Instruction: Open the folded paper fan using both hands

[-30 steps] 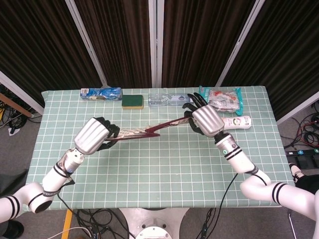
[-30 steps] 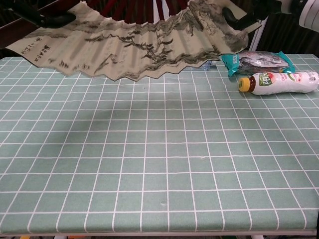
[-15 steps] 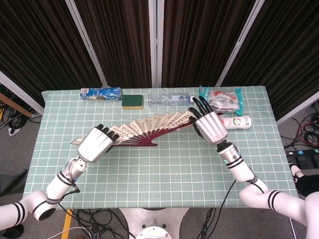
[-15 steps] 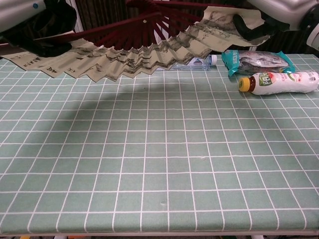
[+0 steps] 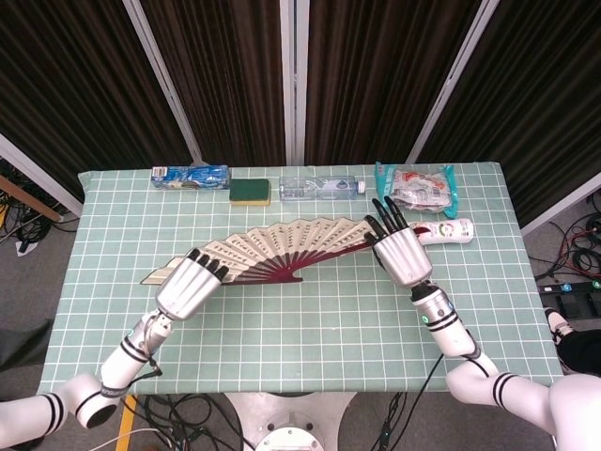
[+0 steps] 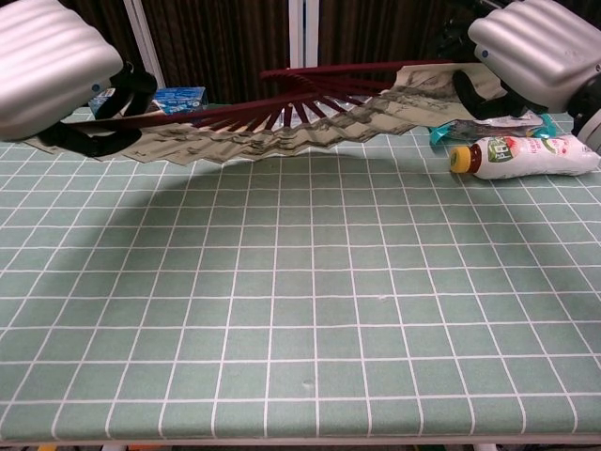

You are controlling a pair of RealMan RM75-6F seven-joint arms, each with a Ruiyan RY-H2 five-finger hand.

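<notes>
Paper fan with dark red ribs and an ink-painted beige leaf hangs spread wide between the two hands, held a little above the green checked tablecloth in the middle of the table, its arc running from the left hand's side up toward the right hand's. Seen from the chest camera it lies almost flat, the ribs fanning out from a pivot near the centre and throwing a broad shadow on the cloth beneath. Left hand grips the left outer rib, its dark fingers curled around it from below; right hand holds the opposite end, fingers standing apart and raised off the leaf, though exactly how the thumb clamps beneath cannot be told from either view. By my judgement the opening itself is essentially done: the pleats are pulled out across a wide sweep and no folded stack remains. What may be left is only a last stretch to flatten the pleats near the left end, or setting the fan down. Behind it lie a white drink bottle with a yellow cap, a teal snack packet, a clear plastic bottle, a green sponge and a blue packet, all apart from the fan.
</notes>
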